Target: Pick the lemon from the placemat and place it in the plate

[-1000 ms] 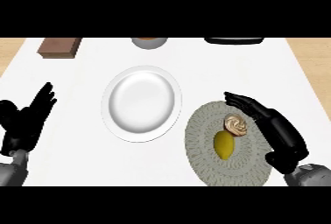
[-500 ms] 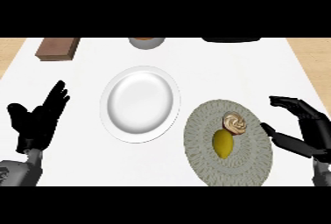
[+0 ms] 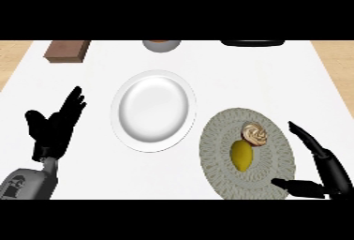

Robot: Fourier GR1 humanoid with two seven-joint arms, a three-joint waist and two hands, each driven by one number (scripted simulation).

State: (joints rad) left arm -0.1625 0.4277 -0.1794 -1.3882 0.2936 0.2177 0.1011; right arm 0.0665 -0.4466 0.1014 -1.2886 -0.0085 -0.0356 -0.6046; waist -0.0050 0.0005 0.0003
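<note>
A yellow lemon (image 3: 241,155) lies on the round grey-green placemat (image 3: 223,161) at the lower right. Just above the lemon on the mat sits a brown swirled pastry (image 3: 254,134). The white plate (image 3: 154,110) stands left of the mat, with nothing on it. My right hand (image 3: 322,167) is open at the mat's right edge, fingers straight above and thumb low, apart from the lemon. At the left my left hand (image 3: 53,125) rests open, fingers up.
Along the far edge of the white counter are a brown block (image 3: 67,49) at the left, a grey bowl (image 3: 161,45) in the middle and a black object (image 3: 252,42) at the right. Wooden floor shows beyond the counter's corners.
My right hand has drawn back to the right and down, off the pastry and lemon, to the mat's right edge. The left hand has shifted right and a little up.
</note>
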